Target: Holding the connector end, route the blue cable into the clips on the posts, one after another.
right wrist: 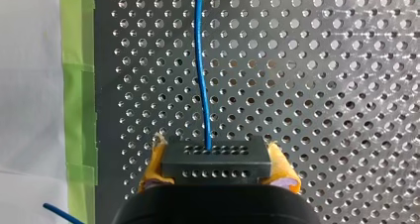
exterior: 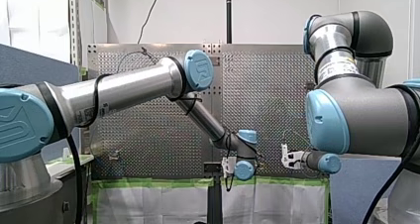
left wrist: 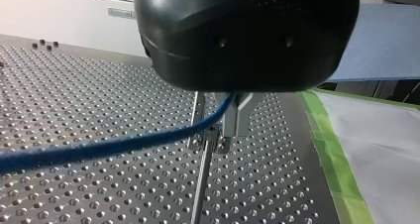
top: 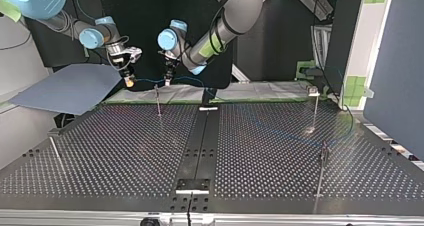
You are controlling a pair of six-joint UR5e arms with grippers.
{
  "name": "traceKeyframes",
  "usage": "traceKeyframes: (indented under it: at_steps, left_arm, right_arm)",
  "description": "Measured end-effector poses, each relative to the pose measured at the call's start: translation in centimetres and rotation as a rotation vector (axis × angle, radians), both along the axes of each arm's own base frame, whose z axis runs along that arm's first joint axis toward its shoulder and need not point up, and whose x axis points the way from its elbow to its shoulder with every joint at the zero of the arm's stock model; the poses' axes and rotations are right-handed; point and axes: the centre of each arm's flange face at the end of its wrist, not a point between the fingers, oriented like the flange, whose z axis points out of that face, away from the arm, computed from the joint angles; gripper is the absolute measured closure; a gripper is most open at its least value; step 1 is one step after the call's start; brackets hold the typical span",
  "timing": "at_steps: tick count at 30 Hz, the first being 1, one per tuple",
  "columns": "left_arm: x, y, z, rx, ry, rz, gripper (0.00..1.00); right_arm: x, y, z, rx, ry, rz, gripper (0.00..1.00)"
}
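Observation:
In the left wrist view my black left gripper [left wrist: 218, 130] is shut on the blue cable [left wrist: 99, 149], just above a thin post [left wrist: 202, 189] with a clip [left wrist: 212, 140] at its top. The right wrist view shows my right gripper [right wrist: 216, 170] with its yellow pads [right wrist: 154, 167] shut on a black connector block [right wrist: 216, 157]; the blue cable [right wrist: 200, 60] leaves the block ahead of it. In the top view my right gripper [top: 129, 79] and left gripper [top: 167, 81] hang side by side over the far edge, the cable [top: 148, 79] spanning between them above a post [top: 158, 100].
More posts stand at the top view's right [top: 316, 108], near right [top: 322, 168] and near left [top: 55, 153]. The cable trails across the perforated table [top: 125, 151] toward the right [top: 280, 131]. A blue-grey sheet [top: 70, 88] lies at the left; green tape [right wrist: 79, 85] edges the plate.

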Motion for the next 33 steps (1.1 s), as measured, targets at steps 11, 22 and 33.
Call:
traceKeyframes:
  at_steps: [11, 22, 33]
  left_arm:
    - [0.1, -0.3, 0.1, -0.024, -0.008, -0.008, 1.0]
    - [1.0, 0.1, -0.6, -0.039, -0.001, -0.017, 1.0]
    - [2.3, -0.3, -2.4, -0.061, 0.01, -0.013, 1.0]
  right_arm:
    - [-0.7, -0.3, -1.2, -0.005, -0.042, -0.007, 1.0]
    - [-1.2, -0.4, -3.4, -0.017, -0.048, -0.017, 1.0]
    - [-1.3, -1.4, -3.0, -0.026, -0.05, -0.016, 1.0]
